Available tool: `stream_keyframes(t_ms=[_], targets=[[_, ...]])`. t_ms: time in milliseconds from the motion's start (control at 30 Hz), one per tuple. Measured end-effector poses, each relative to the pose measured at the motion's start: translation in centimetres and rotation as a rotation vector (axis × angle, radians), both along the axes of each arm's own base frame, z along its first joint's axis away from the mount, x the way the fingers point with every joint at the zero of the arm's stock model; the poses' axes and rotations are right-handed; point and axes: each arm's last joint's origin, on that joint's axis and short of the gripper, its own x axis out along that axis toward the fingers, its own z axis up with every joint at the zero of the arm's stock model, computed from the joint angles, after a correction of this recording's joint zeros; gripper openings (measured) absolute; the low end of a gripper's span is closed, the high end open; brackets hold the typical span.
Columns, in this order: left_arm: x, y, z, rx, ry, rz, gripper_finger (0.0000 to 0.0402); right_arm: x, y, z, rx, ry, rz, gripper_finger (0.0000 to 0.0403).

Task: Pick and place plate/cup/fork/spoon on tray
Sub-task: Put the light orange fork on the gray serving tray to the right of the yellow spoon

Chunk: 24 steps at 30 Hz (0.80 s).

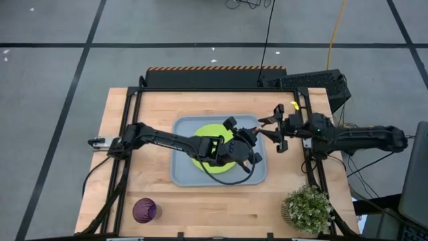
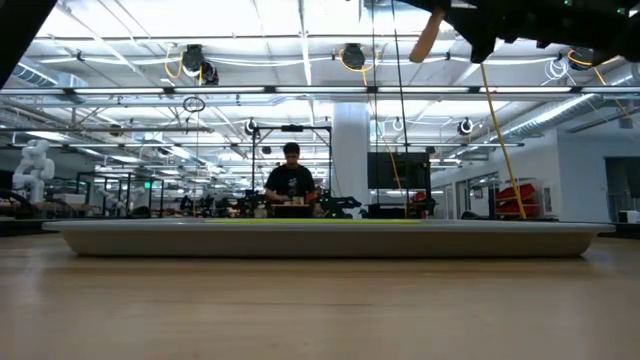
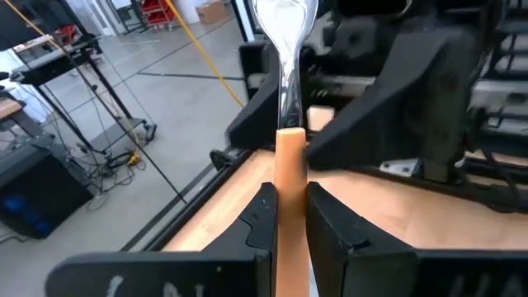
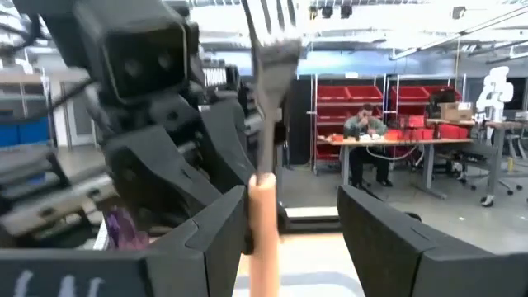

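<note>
The lime-green plate (image 1: 204, 130) lies flat on the grey-blue tray (image 1: 182, 175) at the table's middle. The purple cup (image 1: 144, 209) stands on the table near the front left. My left gripper (image 1: 257, 147) is over the tray's right part, well above it, shut on the orange-handled fork (image 3: 289, 99). My right gripper (image 1: 263, 127) faces it from the right, over the tray's right rim. Its fingers stand apart, with the orange-handled fork (image 4: 268, 99) between them, tines pointing away from the wrist. My left gripper (image 3: 289, 214) pinches the fork's orange handle (image 3: 289, 177) between its two fingers, which lie along it. The metal neck and tines (image 3: 282, 21) stick out past the fingertips, clear of the tray. My right gripper (image 4: 293, 239) has the fork's handle (image 4: 262, 219) against the inner side of one finger (image 4: 223, 239). The other finger (image 4: 388, 247) stands apart from it. The fork is clear of the tray.
A small potted plant (image 1: 307, 207) stands at the table's front right corner. A black frame runs around the table. In the low view the tray (image 2: 330, 238) spans most of the width, and a person sits at a bench far behind.
</note>
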Motion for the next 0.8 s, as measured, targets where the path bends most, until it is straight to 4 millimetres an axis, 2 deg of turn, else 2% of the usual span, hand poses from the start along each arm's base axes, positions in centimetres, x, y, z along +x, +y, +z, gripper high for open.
stream_keyframes(t_ms=[267, 367, 500, 667, 800], targets=[[0.3, 0.0, -0.4, -0.013, -0.005, -0.006, 0.0038, 0.6, -0.1, -0.1, -0.004, -0.018, -0.007, 0.0180], [0.3, -0.1, -0.6, -0.016, 0.002, -0.021, 0.0038, 0.5, -0.1, 0.0, -0.021, -0.020, -0.010, 0.0142], [0.3, -0.1, -0.6, -0.018, 0.003, -0.018, 0.0058, 0.6, 0.0, -0.1, -0.066, -0.011, -0.003, 0.0030], [0.1, -0.5, -0.6, 0.003, 0.036, -0.041, 0.0103, 0.6, -0.1, -0.4, -0.110, 0.021, -0.032, 0.0015], [-0.4, -0.8, -1.3, 0.072, 0.188, -0.079, 0.0115, 0.4, -0.2, -0.5, -0.123, 0.049, -0.071, 0.0015]])
